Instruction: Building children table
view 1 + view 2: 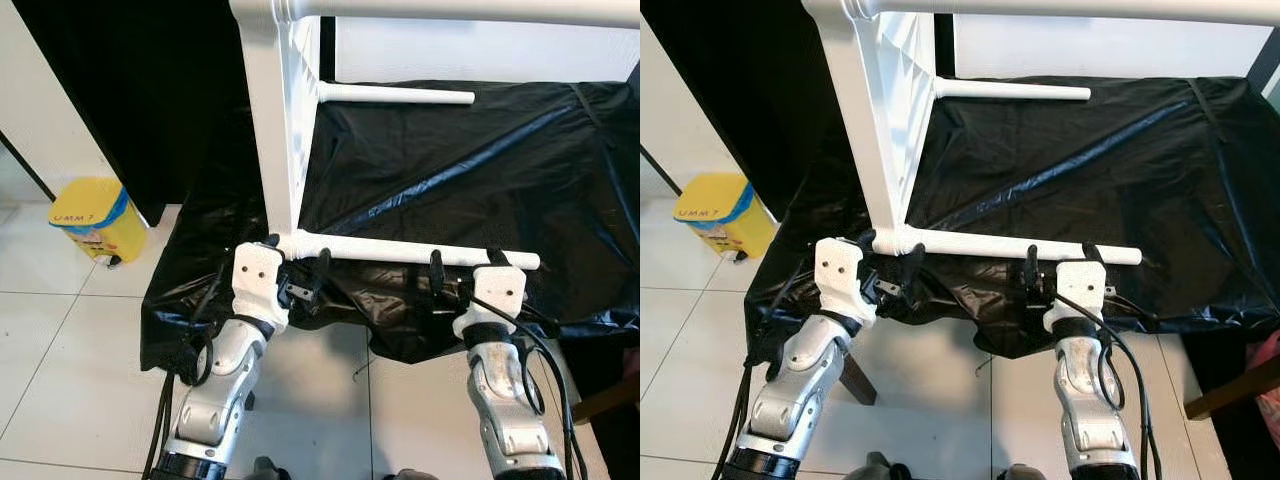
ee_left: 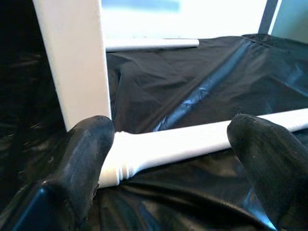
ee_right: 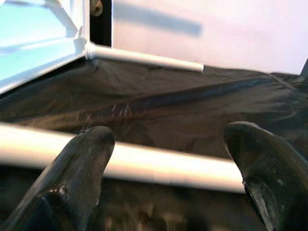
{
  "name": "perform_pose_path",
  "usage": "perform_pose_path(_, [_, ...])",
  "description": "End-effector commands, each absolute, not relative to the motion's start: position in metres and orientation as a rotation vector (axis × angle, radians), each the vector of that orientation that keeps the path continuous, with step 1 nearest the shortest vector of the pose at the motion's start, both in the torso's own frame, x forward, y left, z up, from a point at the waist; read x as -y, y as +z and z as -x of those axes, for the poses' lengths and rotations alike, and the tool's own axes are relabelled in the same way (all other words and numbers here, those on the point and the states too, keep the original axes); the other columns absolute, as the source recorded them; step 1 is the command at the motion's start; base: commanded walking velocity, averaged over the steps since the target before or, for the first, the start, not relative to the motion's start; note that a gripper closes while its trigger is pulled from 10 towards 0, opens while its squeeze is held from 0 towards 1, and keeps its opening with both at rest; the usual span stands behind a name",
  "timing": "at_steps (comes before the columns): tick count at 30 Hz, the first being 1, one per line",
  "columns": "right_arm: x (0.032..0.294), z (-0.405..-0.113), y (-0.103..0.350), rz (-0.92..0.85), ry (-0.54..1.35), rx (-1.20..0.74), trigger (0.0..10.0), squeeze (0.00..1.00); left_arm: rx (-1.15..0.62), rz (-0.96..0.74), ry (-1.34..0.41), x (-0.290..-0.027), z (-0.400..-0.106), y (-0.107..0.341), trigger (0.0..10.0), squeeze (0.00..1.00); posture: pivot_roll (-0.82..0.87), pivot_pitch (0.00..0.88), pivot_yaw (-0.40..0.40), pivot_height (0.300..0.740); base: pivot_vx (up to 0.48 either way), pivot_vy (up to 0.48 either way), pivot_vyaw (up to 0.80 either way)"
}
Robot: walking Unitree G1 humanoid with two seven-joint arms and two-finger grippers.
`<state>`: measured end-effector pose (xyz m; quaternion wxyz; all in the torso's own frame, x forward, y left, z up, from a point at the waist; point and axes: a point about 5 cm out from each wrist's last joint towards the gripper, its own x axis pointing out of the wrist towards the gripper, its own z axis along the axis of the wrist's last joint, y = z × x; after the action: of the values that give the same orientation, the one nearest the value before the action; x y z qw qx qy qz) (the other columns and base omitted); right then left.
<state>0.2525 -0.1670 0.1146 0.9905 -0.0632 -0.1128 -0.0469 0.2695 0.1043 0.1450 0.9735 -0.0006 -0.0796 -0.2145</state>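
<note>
A white children's table lies on its side on a black plastic sheet (image 1: 480, 170). Its tabletop (image 1: 280, 130) stands upright at the left, and its round legs point to the right. The near leg (image 1: 400, 250) runs along the sheet's front edge; the far leg (image 1: 395, 95) lies behind it. My left gripper (image 1: 298, 255) is open at the near leg's base, where it joins the tabletop, with one finger (image 2: 86, 149) on each side of the joint. My right gripper (image 1: 466, 262) is open at the leg's free end, and the leg (image 3: 159, 166) crosses just beyond its fingertips.
A yellow bin (image 1: 95, 215) stands on the white tiled floor at the left. A black curtain (image 1: 130, 90) hangs behind it. A third table leg (image 1: 470, 10) crosses the top of the view. Something wooden (image 1: 1230, 390) juts in at the lower right.
</note>
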Motion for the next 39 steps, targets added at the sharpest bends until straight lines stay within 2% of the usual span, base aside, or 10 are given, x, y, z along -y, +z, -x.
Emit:
perform_pose_path(1, [0.166, -0.249, 0.113, 0.131, -0.069, 0.231, 10.0, 0.0, 0.162, 0.016, -0.458, -0.107, -0.27, 0.143, 10.0, 0.0, -0.12, 0.028, 0.027, 0.74, 0.0, 0.0, 0.0])
perform_pose_path(17, [0.162, -0.261, 0.123, 0.137, -0.077, 0.266, 10.0, 0.0, 0.195, -0.004, -0.472, -0.101, -0.274, 0.143, 10.0, 0.0, -0.12, 0.018, 0.022, 0.74, 0.0, 0.0, 0.0])
perform_pose_path(39, [0.157, -0.267, 0.121, 0.148, -0.019, 0.258, 10.0, 0.0, 0.191, -0.007, -0.441, -0.108, -0.27, 0.139, 10.0, 0.0, -0.09, 0.003, -0.008, 0.74, 0.0, -0.319, 0.0])
